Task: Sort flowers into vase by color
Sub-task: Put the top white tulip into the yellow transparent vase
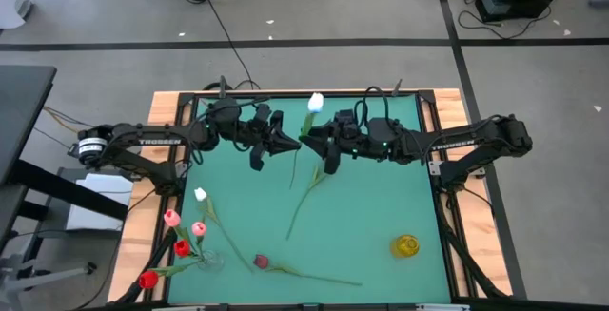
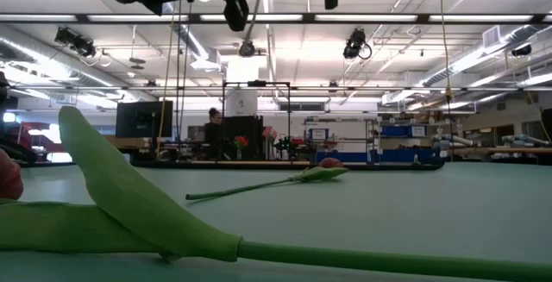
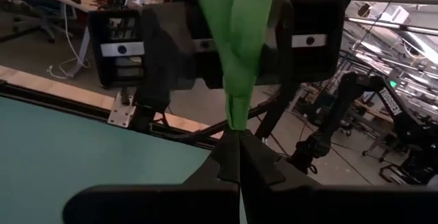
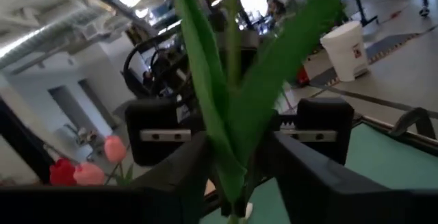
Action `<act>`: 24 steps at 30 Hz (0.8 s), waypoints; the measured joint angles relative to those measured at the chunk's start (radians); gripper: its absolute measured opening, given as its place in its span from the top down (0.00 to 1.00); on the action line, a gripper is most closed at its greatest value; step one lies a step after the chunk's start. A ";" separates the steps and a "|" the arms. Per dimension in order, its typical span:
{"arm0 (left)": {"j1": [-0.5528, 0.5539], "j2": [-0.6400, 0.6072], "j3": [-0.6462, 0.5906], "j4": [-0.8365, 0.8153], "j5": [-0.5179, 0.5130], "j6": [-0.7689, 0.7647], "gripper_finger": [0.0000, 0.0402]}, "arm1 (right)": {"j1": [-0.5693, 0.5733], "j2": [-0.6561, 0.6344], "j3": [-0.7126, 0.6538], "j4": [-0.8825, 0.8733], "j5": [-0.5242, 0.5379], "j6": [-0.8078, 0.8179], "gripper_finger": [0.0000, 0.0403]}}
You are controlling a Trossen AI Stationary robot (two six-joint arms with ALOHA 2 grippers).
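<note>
Two grippers meet above the far middle of the green table [image 1: 381,206]: the left gripper [image 1: 285,145] and the right gripper [image 1: 314,138] face each other, and a white tulip [image 1: 315,103] stands between them, its head toward the far edge and its stem and leaves hanging down toward the table's centre. In the left wrist view the left arm's fingers [image 3: 236,159] are pressed together on the base of the green leaves. In the right wrist view the right arm's fingers [image 4: 185,162] stand a little apart with the same stem and leaves running between them; whether they press it I cannot tell. Near the table's near left corner a second white tulip [image 1: 200,195] lies beside a clear vase that holds two pink tulips [image 1: 172,218] and two red tulips [image 1: 147,280], their heads fanned toward the left edge. Just beside the vase, along the near edge, a dark maroon tulip [image 1: 262,262] lies flat, its stem pointing right. One small yellow vase [image 1: 405,246] stands near the near right corner, well apart from the flowers.
</note>
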 joint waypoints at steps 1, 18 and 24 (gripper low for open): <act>0.000 0.002 0.000 0.000 0.000 -0.001 1.00 | 0.000 0.000 0.000 -0.009 -0.012 -0.006 0.64; 0.020 -0.004 0.000 -0.074 0.001 -0.026 0.76 | 0.030 -0.007 0.000 -0.089 0.023 -0.221 0.98; 0.076 -0.022 0.001 -0.206 0.019 -0.030 0.57 | 0.120 -0.083 0.000 -0.291 0.121 -0.331 0.98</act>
